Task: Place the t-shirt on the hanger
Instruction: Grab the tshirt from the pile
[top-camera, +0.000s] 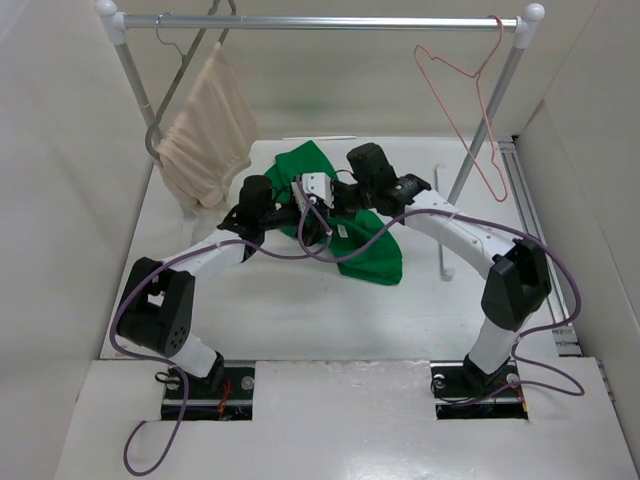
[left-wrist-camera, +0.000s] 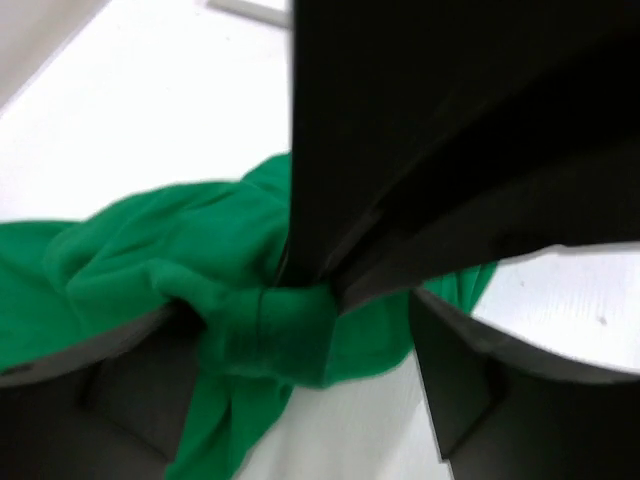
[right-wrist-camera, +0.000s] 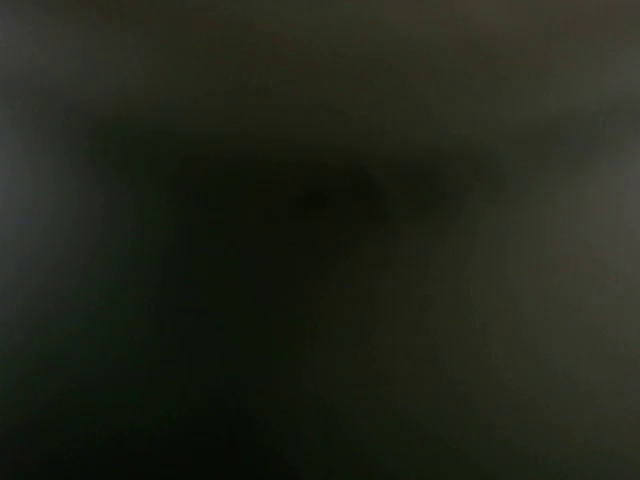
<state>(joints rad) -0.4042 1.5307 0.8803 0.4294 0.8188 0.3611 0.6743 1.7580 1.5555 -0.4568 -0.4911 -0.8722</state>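
The green t-shirt (top-camera: 372, 252) lies crumpled on the white table, behind the middle. Both grippers meet over its middle. My left gripper (top-camera: 288, 216) is open; in the left wrist view (left-wrist-camera: 300, 385) its fingers (left-wrist-camera: 480, 385) straddle a raised fold of the t-shirt (left-wrist-camera: 150, 260). My right gripper (top-camera: 312, 212) comes down from the right; in the left wrist view its black tips (left-wrist-camera: 312, 280) converge on that bunched fold and look shut on it. The right wrist view is entirely dark. The pink wire hanger (top-camera: 470, 110) hangs on the rail at the right, away from both grippers.
A metal rail (top-camera: 330, 21) on slanted posts (top-camera: 485, 125) spans the back. A beige cloth (top-camera: 205, 130) on a grey hanger hangs at its left end, close to my left arm. White walls close in left and right.
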